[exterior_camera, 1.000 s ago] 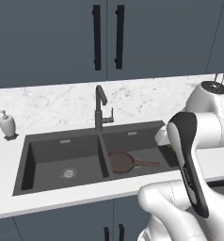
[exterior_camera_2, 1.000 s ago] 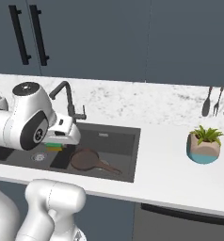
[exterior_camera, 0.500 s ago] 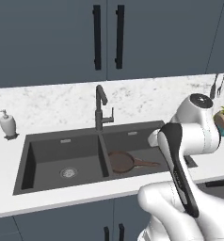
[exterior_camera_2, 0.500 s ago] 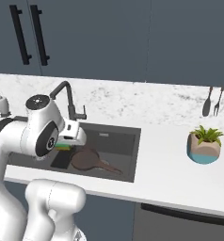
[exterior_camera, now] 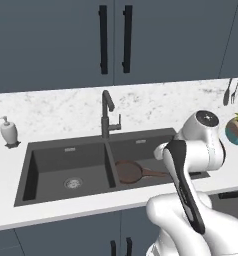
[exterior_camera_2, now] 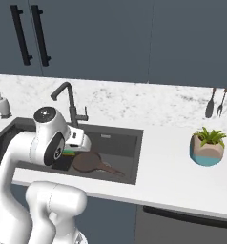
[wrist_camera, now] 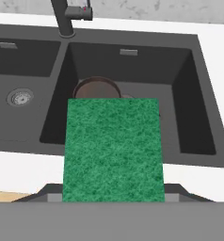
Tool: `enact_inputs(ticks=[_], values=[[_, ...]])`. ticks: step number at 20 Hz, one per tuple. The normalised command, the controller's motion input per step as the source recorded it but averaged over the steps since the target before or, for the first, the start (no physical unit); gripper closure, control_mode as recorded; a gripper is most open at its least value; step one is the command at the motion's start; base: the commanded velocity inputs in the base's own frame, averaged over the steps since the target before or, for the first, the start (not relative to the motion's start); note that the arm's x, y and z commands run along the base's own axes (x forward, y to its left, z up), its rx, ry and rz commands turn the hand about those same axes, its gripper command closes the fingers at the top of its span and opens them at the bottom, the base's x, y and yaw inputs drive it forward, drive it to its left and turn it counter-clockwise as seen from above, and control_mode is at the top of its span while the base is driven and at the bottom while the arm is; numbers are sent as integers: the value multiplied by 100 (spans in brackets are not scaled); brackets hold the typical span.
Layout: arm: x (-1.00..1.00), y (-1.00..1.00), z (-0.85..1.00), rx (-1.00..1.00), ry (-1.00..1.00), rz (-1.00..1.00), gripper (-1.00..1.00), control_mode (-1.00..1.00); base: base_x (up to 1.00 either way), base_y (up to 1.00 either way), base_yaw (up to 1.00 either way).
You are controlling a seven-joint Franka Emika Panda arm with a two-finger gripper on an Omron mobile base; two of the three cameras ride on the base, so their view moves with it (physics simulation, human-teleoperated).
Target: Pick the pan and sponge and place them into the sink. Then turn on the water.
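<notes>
Already pan (exterior_camera: pixel 129 171) inside sink's (exterior_camera: pixel 71 148) right basin, sponge (wrist_camera: pixel 113 150) above.

The frying pan (exterior_camera_2: pixel 87 161) lies in the sink (exterior_camera_2: pixel 129 157), in the basin to the right of the black faucet (exterior_camera_2: pixel 70 102). A green-and-yellow sponge (exterior_camera_2: pixel 69 153) shows at the arm's hand, just left of the pan. A potted plant (exterior_camera_2: pixel 208 147) stands on the white surface (exterior_camera_2: pixel 182 176), well right of the sink.
</notes>
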Motion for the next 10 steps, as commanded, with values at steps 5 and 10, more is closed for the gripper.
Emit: enact_inputs(ticks=[5, 10], values=[[18, 0, -18, 0, -6, 0, 100, -100, 0, 0, 0], [17, 2, -13, 0, -4, 0, 100, -100, 0, 0, 0]])
